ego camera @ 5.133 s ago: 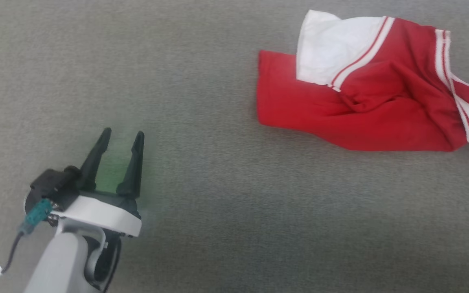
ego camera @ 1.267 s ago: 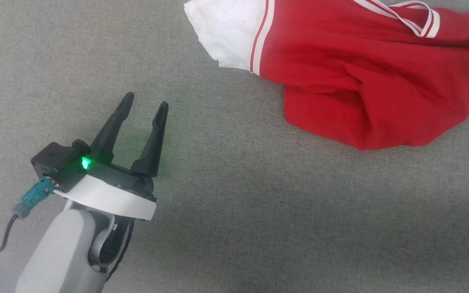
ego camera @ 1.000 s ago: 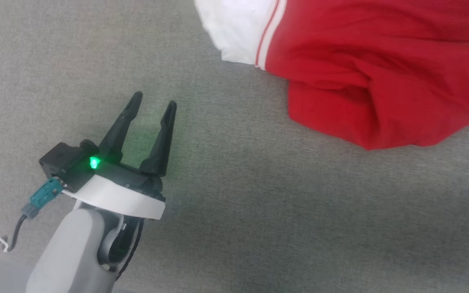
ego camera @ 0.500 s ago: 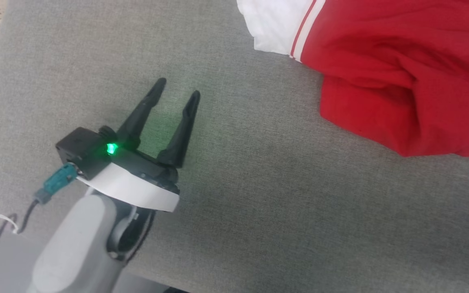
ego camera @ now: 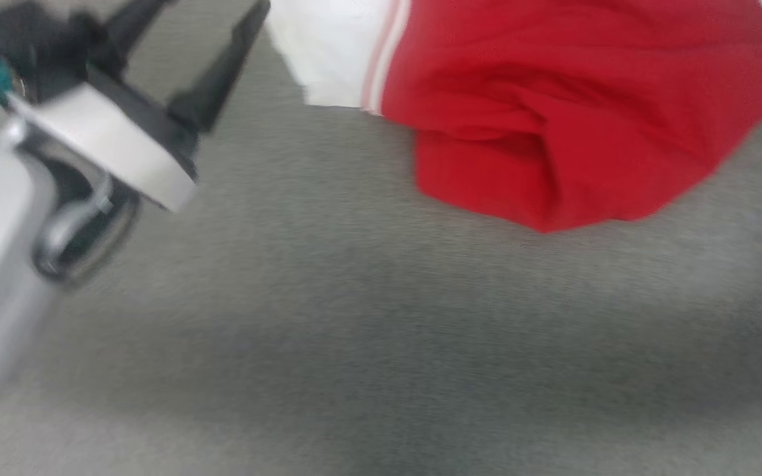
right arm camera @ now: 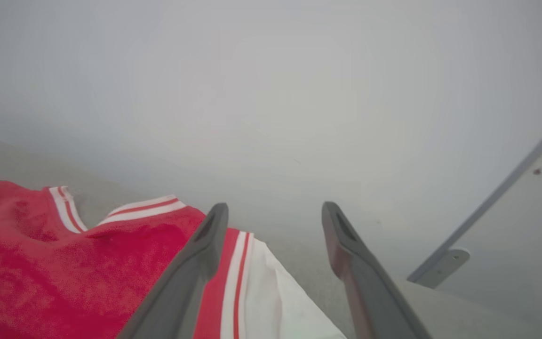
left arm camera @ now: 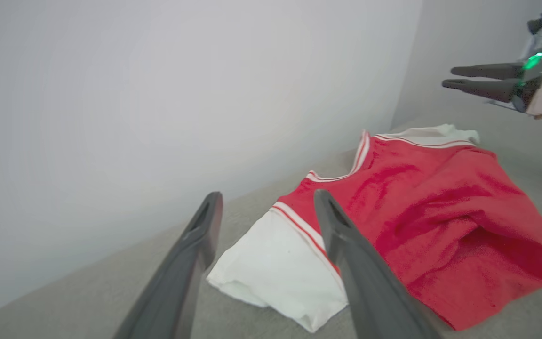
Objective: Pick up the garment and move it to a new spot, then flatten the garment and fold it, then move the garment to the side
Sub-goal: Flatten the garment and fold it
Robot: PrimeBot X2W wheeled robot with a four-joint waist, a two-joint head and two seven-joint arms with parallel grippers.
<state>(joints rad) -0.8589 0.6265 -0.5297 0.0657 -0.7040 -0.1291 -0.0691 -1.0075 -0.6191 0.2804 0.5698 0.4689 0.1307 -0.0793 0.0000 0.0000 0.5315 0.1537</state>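
Bunching in soft folds, the garment (ego camera: 553, 119) rests on coarse grey upholstery (ego camera: 354, 344).

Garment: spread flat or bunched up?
Bunched. The garment lies rumpled on the grey surface, red body heaped in deep folds, not spread.

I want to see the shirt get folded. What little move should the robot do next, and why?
Probably lower the left pincer onto the white sleeve and pinch its edge. It and the right pincer stand open and empty, the garment lies crumpled, and that sleeve sits just ahead of the left one.
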